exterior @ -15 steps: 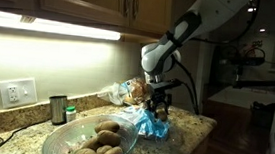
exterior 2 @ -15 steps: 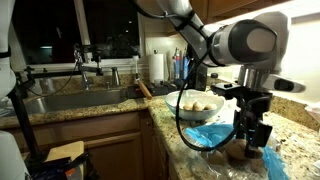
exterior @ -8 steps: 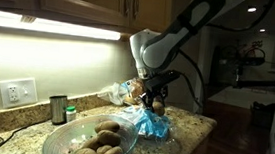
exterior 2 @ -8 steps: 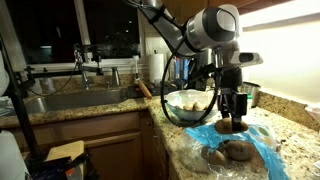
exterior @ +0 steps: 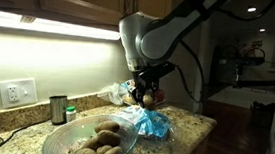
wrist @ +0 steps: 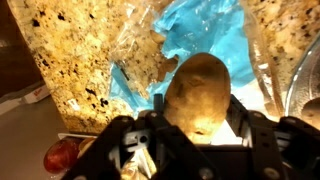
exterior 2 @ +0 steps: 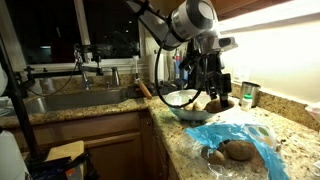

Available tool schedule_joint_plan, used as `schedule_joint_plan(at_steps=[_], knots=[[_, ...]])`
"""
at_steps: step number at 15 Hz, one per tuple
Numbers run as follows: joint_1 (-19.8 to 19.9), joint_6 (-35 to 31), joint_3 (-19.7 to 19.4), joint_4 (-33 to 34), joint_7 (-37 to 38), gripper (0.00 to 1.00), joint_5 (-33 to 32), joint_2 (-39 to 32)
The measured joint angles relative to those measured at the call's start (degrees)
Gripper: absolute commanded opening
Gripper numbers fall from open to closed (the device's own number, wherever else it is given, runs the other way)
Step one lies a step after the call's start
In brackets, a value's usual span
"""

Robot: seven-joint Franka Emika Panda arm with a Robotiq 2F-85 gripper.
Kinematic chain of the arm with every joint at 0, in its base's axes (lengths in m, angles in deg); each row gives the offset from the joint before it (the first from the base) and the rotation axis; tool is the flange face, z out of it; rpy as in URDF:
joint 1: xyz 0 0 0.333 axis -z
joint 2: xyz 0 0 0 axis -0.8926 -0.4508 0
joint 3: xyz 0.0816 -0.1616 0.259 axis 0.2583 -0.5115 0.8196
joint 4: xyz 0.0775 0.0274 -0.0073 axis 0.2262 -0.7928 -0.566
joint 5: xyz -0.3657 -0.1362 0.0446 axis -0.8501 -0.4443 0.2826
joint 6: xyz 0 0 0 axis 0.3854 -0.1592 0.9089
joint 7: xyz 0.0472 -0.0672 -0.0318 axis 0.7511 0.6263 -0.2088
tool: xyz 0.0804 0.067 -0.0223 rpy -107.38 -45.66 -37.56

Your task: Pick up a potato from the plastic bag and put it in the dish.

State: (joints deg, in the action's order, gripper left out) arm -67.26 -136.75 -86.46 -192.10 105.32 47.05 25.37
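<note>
Potato, in an exterior view: potato (exterior: 147,101) clamped in the jaws, lifted above the plastic bag (exterior: 151,126), right of the dish (exterior: 52,135).
Carry: as a judgement, travel left at this height, lower over the dish centre, and part the jaws low so it does not bounce off the pale potatoes (exterior: 99,144) there.
Counter: speckled granite counter (exterior: 189,124); metal cup (exterior: 57,108) and wall outlet (exterior: 16,91) at far left.
Potato, in an exterior view: potato (exterior 2: 213,104) hangs just beside the dish (exterior 2: 178,110); 2 potatoes (exterior 2: 238,150) lie in the plastic bag (exterior 2: 250,130), nearer.
Room: sink (exterior 2: 70,100) and faucet (exterior 2: 82,62) at left, dark window behind.
Wrist view: jaws narrow, pinching the potato (wrist: 197,85) from both sides; blue plastic bag (wrist: 205,35) and counter (wrist: 75,55) beneath.
Risk: round skin could slip, so a steady squeeze matters.
</note>
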Motion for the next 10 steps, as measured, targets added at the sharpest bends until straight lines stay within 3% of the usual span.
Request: schedule_joint_plan(at_steps=[5, 10], knots=[[-0.47, 0.0, 4.41, 0.3, -1.89, 0.36, 0.38, 2.33], [-0.59, 0.69, 8.11, 1.68, -11.8, 0.36, 2.35, 2.94]])
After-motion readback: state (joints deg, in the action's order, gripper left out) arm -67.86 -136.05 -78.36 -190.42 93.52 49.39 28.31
